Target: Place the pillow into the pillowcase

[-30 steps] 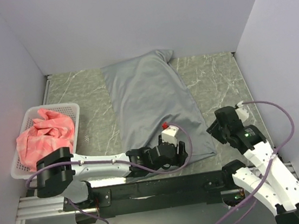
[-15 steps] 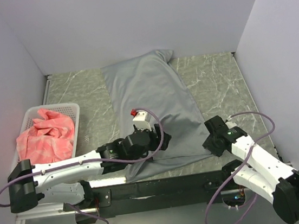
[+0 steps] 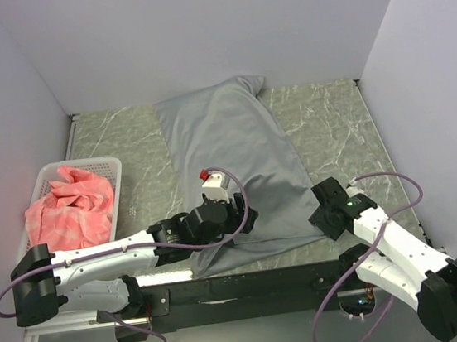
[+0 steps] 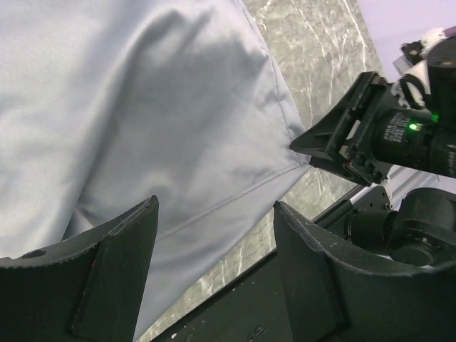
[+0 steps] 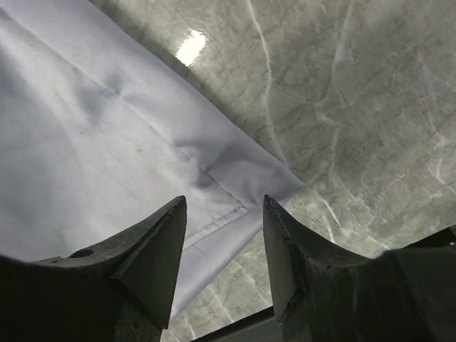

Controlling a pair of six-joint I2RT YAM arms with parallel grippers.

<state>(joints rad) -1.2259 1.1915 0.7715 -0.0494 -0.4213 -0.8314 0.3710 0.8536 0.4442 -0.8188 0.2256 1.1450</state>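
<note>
The grey pillowcase (image 3: 226, 150) lies lengthwise down the middle of the marble table, mostly flat with a few folds. The pillow is hidden. My left gripper (image 3: 247, 219) hovers open over the pillowcase's near part; in the left wrist view its jaws (image 4: 214, 206) stand wide above the near hem of the pillowcase (image 4: 164, 128), with nothing between them. My right gripper (image 3: 316, 217) is at the near right corner of the sack. In the right wrist view its open jaws (image 5: 223, 201) straddle the stitched corner of the pillowcase (image 5: 214, 182) from just above.
A white lattice basket (image 3: 109, 163) holding a pink-red checked cloth (image 3: 67, 212) stands at the left. Plain walls close in the left, back and right. A black rail (image 3: 251, 285) runs along the near table edge. The right arm's wrist (image 4: 399, 132) shows in the left wrist view.
The left arm swung left and further onto the pillowcase. The right arm reached in to the near right corner. In the last half second both arms barely moved and the right jaws widened slightly.
</note>
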